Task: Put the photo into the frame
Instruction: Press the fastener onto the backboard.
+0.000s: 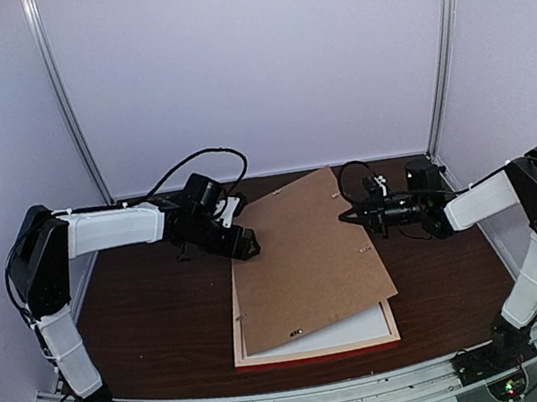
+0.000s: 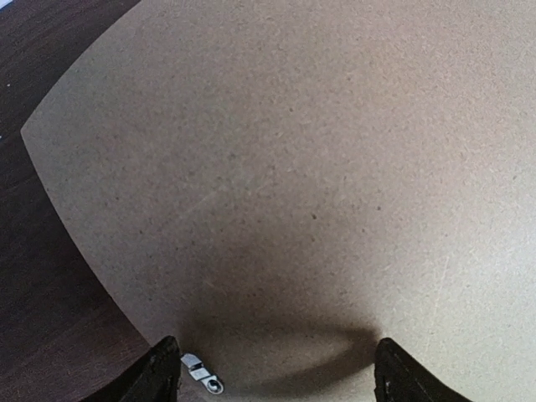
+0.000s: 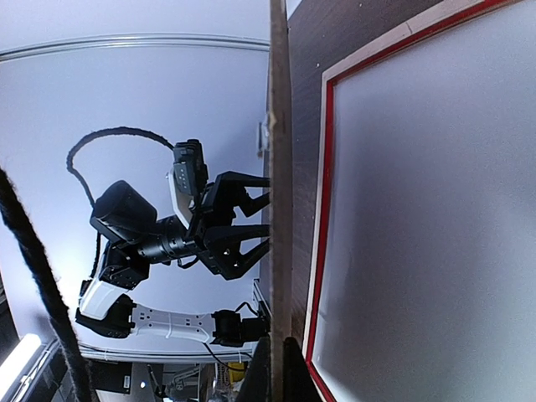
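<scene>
The frame (image 1: 317,353) lies flat at the table's front middle, with a red edge and a white sheet (image 1: 329,333) inside it. It also shows in the right wrist view (image 3: 322,209). The plain brown backing board (image 1: 302,257) is tilted up over the frame, its near edge resting on it. My right gripper (image 1: 352,217) is shut on the board's right edge, seen edge-on in the right wrist view (image 3: 279,373). My left gripper (image 1: 251,246) is open at the board's left edge, its fingers (image 2: 163,375) spread over the board's face (image 2: 318,167). The photo is out of view.
A small metal turn clip (image 2: 202,373) sits on the board by the left finger. Dark brown table (image 1: 156,329) lies bare left of the frame. Pale walls and metal posts (image 1: 66,100) close in the back.
</scene>
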You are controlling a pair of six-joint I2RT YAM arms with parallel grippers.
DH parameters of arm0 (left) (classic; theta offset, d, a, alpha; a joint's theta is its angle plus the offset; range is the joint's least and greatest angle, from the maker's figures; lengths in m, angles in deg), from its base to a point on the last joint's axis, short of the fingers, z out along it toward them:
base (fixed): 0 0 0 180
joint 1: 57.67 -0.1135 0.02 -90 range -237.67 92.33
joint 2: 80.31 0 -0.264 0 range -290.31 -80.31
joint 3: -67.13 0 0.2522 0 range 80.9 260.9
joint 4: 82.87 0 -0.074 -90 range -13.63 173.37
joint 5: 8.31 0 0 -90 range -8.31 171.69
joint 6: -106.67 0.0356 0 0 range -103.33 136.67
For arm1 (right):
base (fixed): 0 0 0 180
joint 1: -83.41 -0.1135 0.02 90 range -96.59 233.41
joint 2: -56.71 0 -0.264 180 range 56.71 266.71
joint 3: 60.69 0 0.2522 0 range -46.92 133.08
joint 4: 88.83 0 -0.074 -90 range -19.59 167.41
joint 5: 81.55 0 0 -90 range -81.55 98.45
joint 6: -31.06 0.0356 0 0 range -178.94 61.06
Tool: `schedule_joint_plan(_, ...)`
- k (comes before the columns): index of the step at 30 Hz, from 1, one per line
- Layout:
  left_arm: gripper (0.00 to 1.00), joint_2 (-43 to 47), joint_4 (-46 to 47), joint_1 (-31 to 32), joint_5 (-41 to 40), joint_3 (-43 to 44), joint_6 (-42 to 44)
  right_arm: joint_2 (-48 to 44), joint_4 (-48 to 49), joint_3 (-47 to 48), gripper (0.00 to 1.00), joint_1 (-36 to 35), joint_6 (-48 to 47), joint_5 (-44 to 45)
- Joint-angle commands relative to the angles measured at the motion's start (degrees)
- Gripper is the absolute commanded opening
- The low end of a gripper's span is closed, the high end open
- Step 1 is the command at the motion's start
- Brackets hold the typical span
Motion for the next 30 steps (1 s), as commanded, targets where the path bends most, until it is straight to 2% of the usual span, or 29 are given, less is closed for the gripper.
schedule_joint_plan(1,0.8,-1.55,0.48,-0.47,1.25,1.64,1.19,-1.43,2.25,0.06,0.0,-0.46,-0.51,-0.66)
schedule_joint_plan(7,0.8,-0.56,1.16,-0.51,2.75,0.85,0.47,-0.96,1.66,0.06,0.0,-0.48,-1.2,-0.5)
schedule_joint_plan(17,0.85,7.94,2.01,-0.47,1.36,-3.37,-0.71,-0.46,1.85,-0.03,0.0,-0.48,-1.33,-0.37)
schedule_joint_plan(26,0.9,16.03,3.21,-0.43,5.52,-11.88,-5.63,-0.33,2.11,0.14,0.0,-0.48,-1.13,-0.44)
schedule_joint_plan(30,0.9,18.56,3.49,-0.42,4.44,-15.31,-7.29,-0.65,3.02,0.08,0.0,-0.5,-0.37,-0.58)
